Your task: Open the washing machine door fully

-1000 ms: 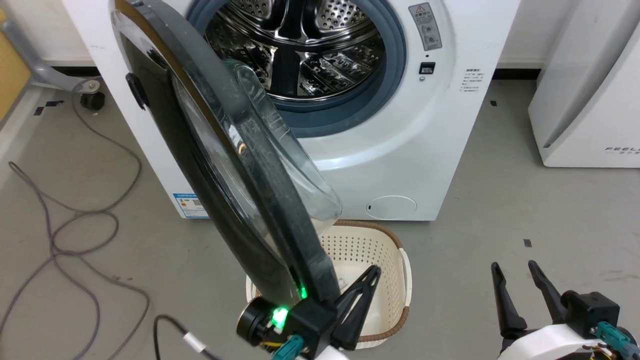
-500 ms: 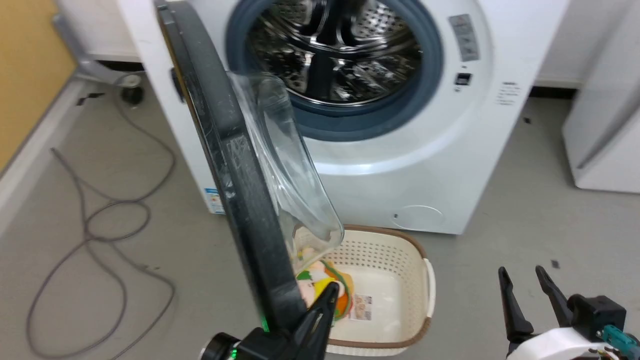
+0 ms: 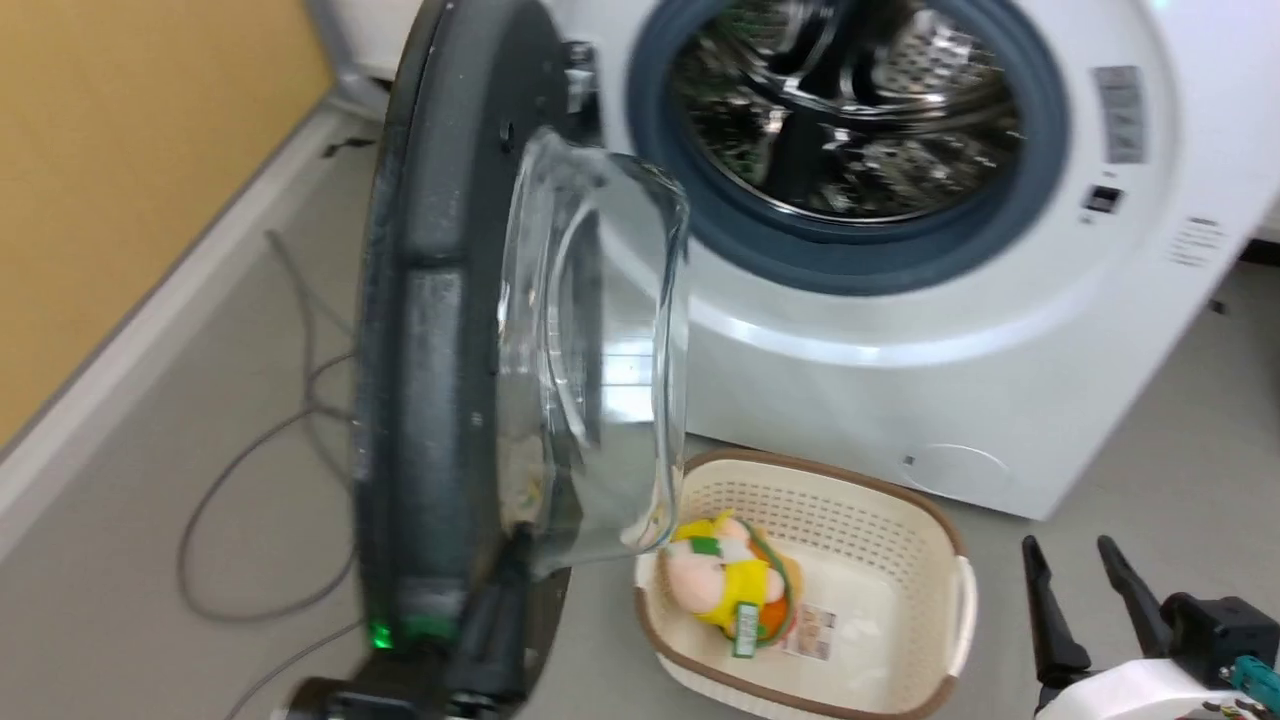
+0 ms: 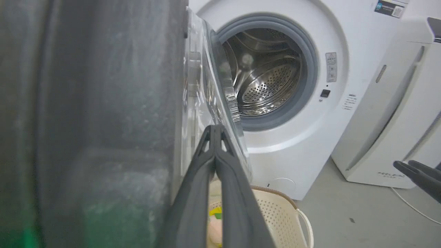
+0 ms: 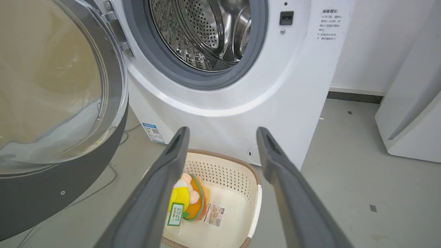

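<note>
Left wrist view has the left jaws clenched, both dark fingers (image 4: pixel 201 179) meeting at their tips with nothing seen between them. They lie just beside the inner face of the washing machine door (image 4: pixel 103 103). Its matte dark rim stands to their left and its clear glass bowl (image 4: pixel 203 86) bulges just behind the tips. Beyond the tips the washing machine (image 4: pixel 296 144) shows its open mouth, grey gasket (image 4: pixel 275 122) and steel drum (image 4: pixel 268 82). The door stands well out from that opening. Below these jaws sits a cream laundry basket (image 4: pixel 286 213).

The right jaws are released, with fingers (image 5: pixel 165 182) spread wide and holding nothing, above the grey floor (image 5: pixel 344 193). Between and below them lies the basket, with a yellow-and-orange plush toy (image 5: pixel 187 196) inside, just before the washer's front. Off to their right stands a white appliance (image 4: pixel 379 137).
</note>
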You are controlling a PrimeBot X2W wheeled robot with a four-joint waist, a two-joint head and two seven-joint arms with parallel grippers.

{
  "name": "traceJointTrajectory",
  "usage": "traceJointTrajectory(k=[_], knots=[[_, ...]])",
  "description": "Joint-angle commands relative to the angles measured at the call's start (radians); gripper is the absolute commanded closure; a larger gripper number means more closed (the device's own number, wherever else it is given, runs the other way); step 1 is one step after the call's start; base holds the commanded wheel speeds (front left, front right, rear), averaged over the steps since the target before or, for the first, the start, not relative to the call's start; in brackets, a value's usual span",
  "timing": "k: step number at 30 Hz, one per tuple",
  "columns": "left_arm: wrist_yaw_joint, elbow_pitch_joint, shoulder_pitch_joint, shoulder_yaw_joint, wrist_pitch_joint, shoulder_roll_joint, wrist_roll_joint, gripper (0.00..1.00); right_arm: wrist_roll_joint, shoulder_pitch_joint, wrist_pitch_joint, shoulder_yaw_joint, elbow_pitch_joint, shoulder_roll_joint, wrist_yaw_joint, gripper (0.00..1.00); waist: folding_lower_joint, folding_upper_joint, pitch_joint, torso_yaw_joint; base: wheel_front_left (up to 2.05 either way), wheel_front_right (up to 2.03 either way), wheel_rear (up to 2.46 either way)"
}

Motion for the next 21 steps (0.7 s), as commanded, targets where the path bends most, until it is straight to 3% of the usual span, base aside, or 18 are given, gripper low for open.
traceJointTrajectory(k=[1,8,21], knots=[[0.014,-0.006,0.002,0.025,-0.01,0.015,-0.003,1.0,-0.007,0.018,0.003,-0.006,-0.008,0.003,0.001,0.0,0.0,0.0,0.0,0.035,0.0,0.0,0.0],[0.028,0.032,0.005,0.138,-0.032,0.045,-0.073,1.0,-0.006,0.018,0.003,-0.014,-0.022,0.003,0.001,0.0,0.0,0.0,0.0,0.077,0.0,0.0,0.0],[-0.014,0.294,-0.057,0.314,-0.093,0.111,-0.177,1.0,-0.02,0.016,0.012,0.002,-0.064,0.003,0.001,0.0,0.0,0.0,-0.007,0.068,0.0,0.0,0.0]])
